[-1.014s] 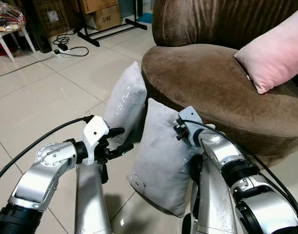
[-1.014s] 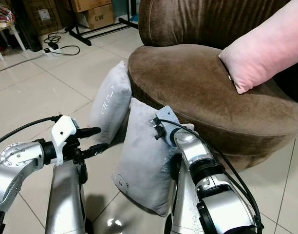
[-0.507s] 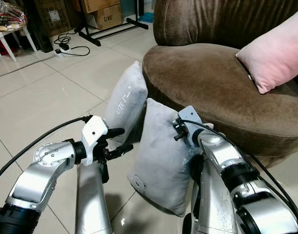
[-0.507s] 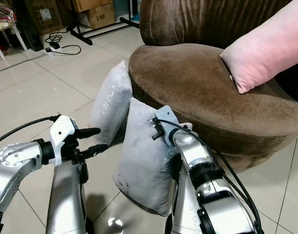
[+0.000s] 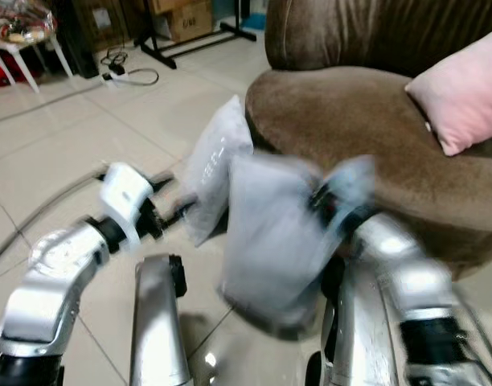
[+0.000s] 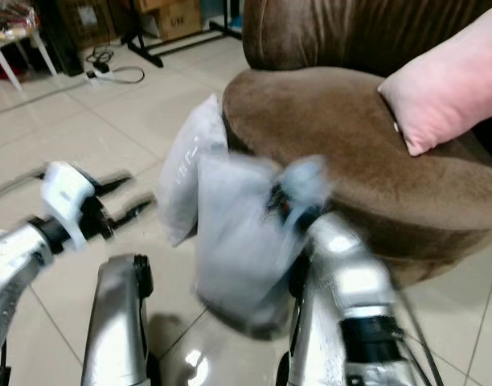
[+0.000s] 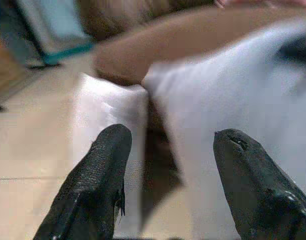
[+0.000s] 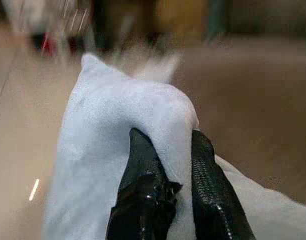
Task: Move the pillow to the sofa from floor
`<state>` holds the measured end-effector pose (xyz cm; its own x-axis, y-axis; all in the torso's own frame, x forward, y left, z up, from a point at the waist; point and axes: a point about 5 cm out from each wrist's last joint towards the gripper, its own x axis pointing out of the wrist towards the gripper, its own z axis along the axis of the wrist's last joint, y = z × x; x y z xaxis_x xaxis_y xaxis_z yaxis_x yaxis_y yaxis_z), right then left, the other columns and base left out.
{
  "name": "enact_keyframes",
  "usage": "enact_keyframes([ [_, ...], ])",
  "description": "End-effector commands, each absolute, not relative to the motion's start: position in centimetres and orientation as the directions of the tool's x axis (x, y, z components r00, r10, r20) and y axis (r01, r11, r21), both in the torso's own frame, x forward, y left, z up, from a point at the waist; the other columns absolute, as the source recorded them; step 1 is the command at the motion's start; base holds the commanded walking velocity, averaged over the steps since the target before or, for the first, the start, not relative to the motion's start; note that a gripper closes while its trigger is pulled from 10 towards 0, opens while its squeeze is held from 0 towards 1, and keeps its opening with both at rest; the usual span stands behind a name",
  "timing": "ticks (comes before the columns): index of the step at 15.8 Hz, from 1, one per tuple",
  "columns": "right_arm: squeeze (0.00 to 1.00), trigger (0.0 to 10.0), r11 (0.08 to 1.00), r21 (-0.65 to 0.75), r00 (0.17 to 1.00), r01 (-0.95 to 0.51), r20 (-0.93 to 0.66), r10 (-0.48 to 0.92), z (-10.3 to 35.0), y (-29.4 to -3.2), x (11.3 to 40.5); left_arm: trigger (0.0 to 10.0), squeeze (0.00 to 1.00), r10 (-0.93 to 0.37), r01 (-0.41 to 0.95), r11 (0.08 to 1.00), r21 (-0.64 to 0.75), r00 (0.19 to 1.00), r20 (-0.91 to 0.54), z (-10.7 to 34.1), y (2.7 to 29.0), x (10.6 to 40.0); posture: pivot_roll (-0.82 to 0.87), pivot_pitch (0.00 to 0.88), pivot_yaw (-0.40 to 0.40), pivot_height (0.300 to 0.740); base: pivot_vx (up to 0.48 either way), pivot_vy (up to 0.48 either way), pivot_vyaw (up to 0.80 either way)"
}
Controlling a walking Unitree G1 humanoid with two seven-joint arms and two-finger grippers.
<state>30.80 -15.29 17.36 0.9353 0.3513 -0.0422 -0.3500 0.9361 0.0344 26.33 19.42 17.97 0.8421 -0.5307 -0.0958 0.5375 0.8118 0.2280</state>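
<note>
The right end effector (image 8: pixel 175 165) pinches the upper corner of a soft grey rectangular pillow (image 5: pixel 266 233), a fold of fabric squeezed between its two black fingers (image 8: pixel 143 192). Against the frames of half a second and a second ago, where this pillow stood sharp and propped on the tiles against the sofa's base, it and the right silver arm (image 5: pixel 407 281) are now smeared with motion blur, and the pillow's lower edge appears to sit higher above the pale tiled floor (image 5: pixel 61 153); whether it has fully left the tiles cannot be told. The whole scene has also shifted in the head views, so the camera has moved.

The left end effector (image 7: pixel 168 145) hovers just left of the pillow with its fingers spread apart, touching nothing, much as before.

Just behind, a second grey pillow (image 5: pixel 214 165) leans upright against the rounded brown velvet sofa (image 5: pixel 342 112), as it did earlier. A line of pale lettering runs down its face, too blurred to read. A pink cushion (image 5: pixel 463 96) rests on the sofa seat at right.

Farther back, a cardboard box (image 5: pixel 190 16) stands beside a black stand base (image 5: pixel 190 44), its printing now illegible, and a black cable (image 5: pixel 129 72) lies coiled on the floor.
</note>
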Motion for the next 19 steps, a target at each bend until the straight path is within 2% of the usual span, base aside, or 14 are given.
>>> enact_keyframes([
  [1, 0.0, 0.0, 0.957, 0.04, 0.949, -0.288, 0.143, 0.28, 22.3, -16.5, 30.5, 10.0, 0.0, -0.505, 0.507, 0.83, 0.234, 0.86, -0.073, 18.7, 19.5, 26.1, -0.09, 0.0, 0.018, 0.356, 0.0, 0.0, 0.0],
  [2, 0.0, 6.2, 0.985, 0.046, 0.96, -0.164, 0.238, 0.148, 25.7, -18.0, 30.6, 10.0, 0.0, -0.5, 0.493, 0.828, 0.269, 0.865, -0.045, 19.7, 19.2, 26.3, -0.09, 0.0, 0.018, 0.356, 0.0, 0.0, 0.0],
  [3, 0.0, 10.0, 0.985, 0.076, 0.943, -0.157, 0.309, 0.126, 27.7, -18.4, 30.6, 10.0, 0.0, -0.486, 0.473, 0.837, 0.276, 0.873, -0.021, 20.3, 19.1, 26.7, -0.09, 0.0, 0.018, 0.356, 0.0, 0.0, 0.0],
  [4, 0.0, 10.0, 0.986, 0.1, 0.904, -0.131, 0.421, 0.077, 31.0, -18.9, 30.5, 10.0, 0.0, -0.464, 0.439, 0.855, 0.274, 0.885, 0.029, 21.5, 18.8, 27.5, -0.1, 0.0, 0.023, 0.356, 0.0, 0.0, 0.0],
  [6, 0.0, 10.0, 0.988, 0.111, 0.876, -0.108, 0.48, 0.042, 33.2, -18.6, 30.4, 10.0, 0.0, -0.44, 0.401, 0.872, 0.282, 0.894, 0.087, 22.8, 18.3, 28.3, -0.1, 0.0, 0.023, 0.366, 0.0, 0.0, 0.0],
  [9, 0.0, 10.0, 0.99, 0.07, 0.905, -0.125, 0.417, 0.085, 31.1, -16.4, 30.9, 10.0, 0.0, -0.363, 0.323, 0.902, 0.287, 0.926, 0.098, 22.9, 18.7, 28.5, -0.09, 0.0, 0.02, 0.391, 0.0, 0.0, 0.0],
  [13, 0.0, 10.0, 0.994, 0.06, 0.942, -0.095, 0.327, 0.07, 28.3, -13.9, 31.4, 10.0, 0.0, -0.31, 0.27, 0.914, 0.303, 0.946, 0.092, 22.8, 19.3, 28.1, -0.06, 0.0, -0.001, 0.416, 0.0, 0.0, 0.0],
  [19, 0.0, 10.0, 0.994, 0.095, 0.934, -0.055, 0.356, 0.018, 29.4, -14.8, 31.3, 10.0, 0.0, -0.311, 0.274, 0.908, 0.316, 0.948, 0.073, 22.2, 18.6, 28.6, -0.08, 0.0, 0.018, 0.456, 0.0, 0.0, 0.0],
])
